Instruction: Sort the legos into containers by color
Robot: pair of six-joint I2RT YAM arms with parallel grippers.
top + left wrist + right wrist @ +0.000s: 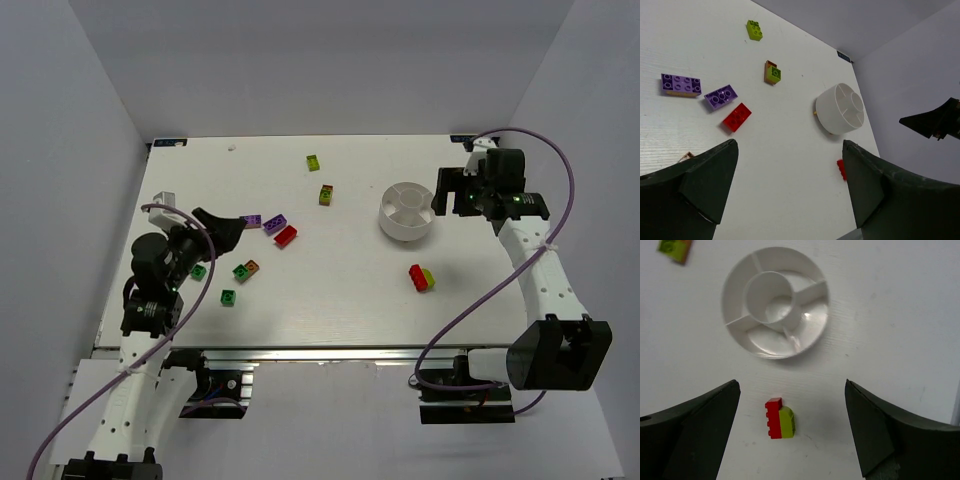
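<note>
The round white divided bowl (407,210) (776,300) stands at the back right, and nothing shows in its compartments. Legos lie scattered: two purple bricks (681,84) (720,96), a red brick (737,117), a yellow-green on orange brick (772,73), a yellow-green brick (313,162), and green bricks (228,297) near the left arm. A red and yellow-green pair (780,418) lies in front of the bowl. My right gripper (791,405) hovers open just right of the bowl. My left gripper (222,228) is open beside the purple bricks, holding nothing.
White walls close in the table (350,300) at the back and both sides. A purple cable (560,230) loops along the right arm. A small white block (163,200) sits on the left arm's wrist.
</note>
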